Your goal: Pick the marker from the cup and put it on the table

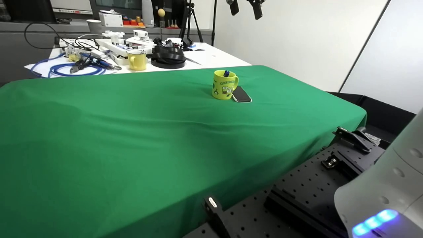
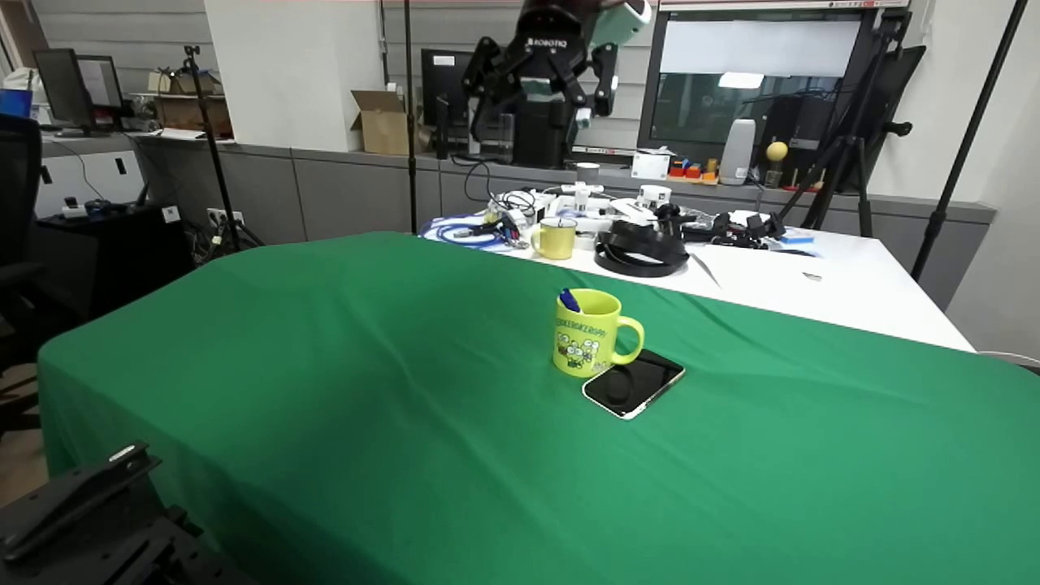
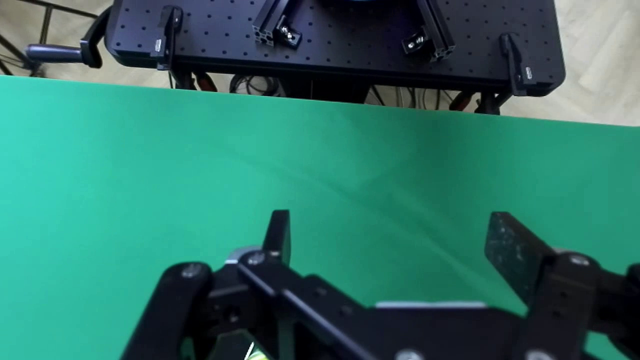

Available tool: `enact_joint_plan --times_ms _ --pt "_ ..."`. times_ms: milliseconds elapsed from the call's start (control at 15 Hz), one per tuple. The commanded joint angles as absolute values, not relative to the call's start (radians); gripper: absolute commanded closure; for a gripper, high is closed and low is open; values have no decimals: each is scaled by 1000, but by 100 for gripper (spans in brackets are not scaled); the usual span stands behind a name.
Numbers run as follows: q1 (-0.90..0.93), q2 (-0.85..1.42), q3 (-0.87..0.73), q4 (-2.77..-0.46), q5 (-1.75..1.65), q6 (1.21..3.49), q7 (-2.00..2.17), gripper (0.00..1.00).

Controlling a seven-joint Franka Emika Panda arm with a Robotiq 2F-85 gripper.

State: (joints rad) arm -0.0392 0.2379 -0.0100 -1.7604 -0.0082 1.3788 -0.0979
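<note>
The yellow-green cup [image 1: 222, 86] stands upright on the green-covered table [image 1: 138, 138], in both exterior views [image 2: 583, 335]. The marker stands in the cup; its dark blue end [image 1: 226, 73] sticks out above the rim, also in an exterior view [image 2: 569, 300]. Its lower part is hidden inside the cup. My gripper [image 1: 246, 13] hangs high above the table, well above the cup, with its fingers spread and nothing between them. In the wrist view [image 3: 389, 220] the fingers are wide apart over green cloth [image 3: 150, 200]. A sliver of the cup [image 3: 257, 355] shows at the bottom edge.
A black phone [image 2: 642, 382] lies flat on the cloth beside the cup, under its handle side. A cluttered white table [image 1: 224, 56] stands behind with cables, tools and a paler yellow cup [image 1: 137, 60]. The black perforated base plate [image 3: 345, 55] borders the cloth's edge.
</note>
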Motion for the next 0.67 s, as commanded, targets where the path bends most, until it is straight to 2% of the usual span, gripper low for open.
enact_joint_plan --times_ms 0,600 --pt "-50 267 -19 -1742 5 1373 -112 0" --pt "-56 306 -21 -1704 18 1355 -124 0"
